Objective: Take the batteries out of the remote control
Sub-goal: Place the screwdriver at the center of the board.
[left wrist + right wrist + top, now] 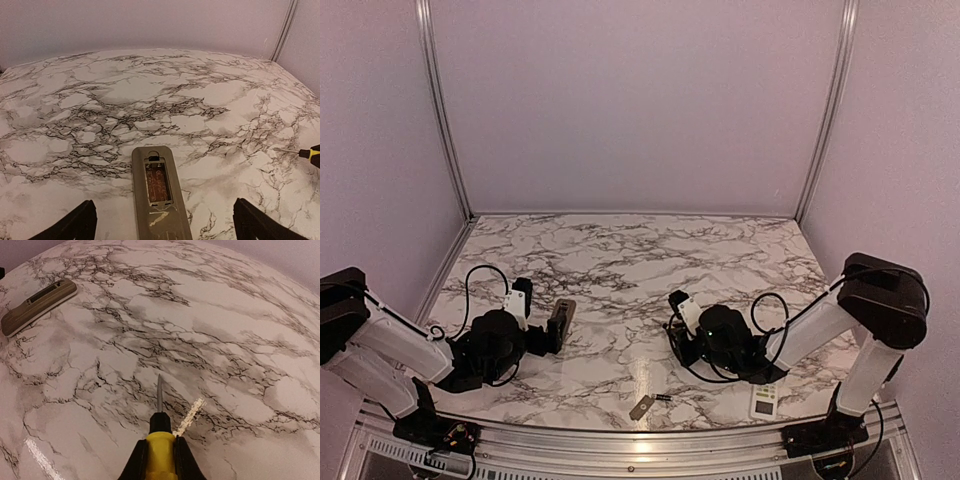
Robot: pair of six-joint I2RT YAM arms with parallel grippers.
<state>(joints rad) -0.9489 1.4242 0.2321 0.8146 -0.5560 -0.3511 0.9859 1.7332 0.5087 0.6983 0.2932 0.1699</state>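
Yellow screwdriver (pixel 160 444) in R hand (pixel 160 459), remote (pixel 159 202) open

Lab booth: marble-print table (pixel 620 260), bare panel walls (pixel 640 100)

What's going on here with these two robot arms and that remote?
The two arms are working on a grey remote that lies back-up on the marble table. The left gripper is open, with the remote below its fingers, not gripped. The battery compartment is uncovered and looks empty. The right gripper is shut on a yellow-handled screwdriver, which points over bare table, apart from the remote. The grey cover plate lies near the table's front edge.
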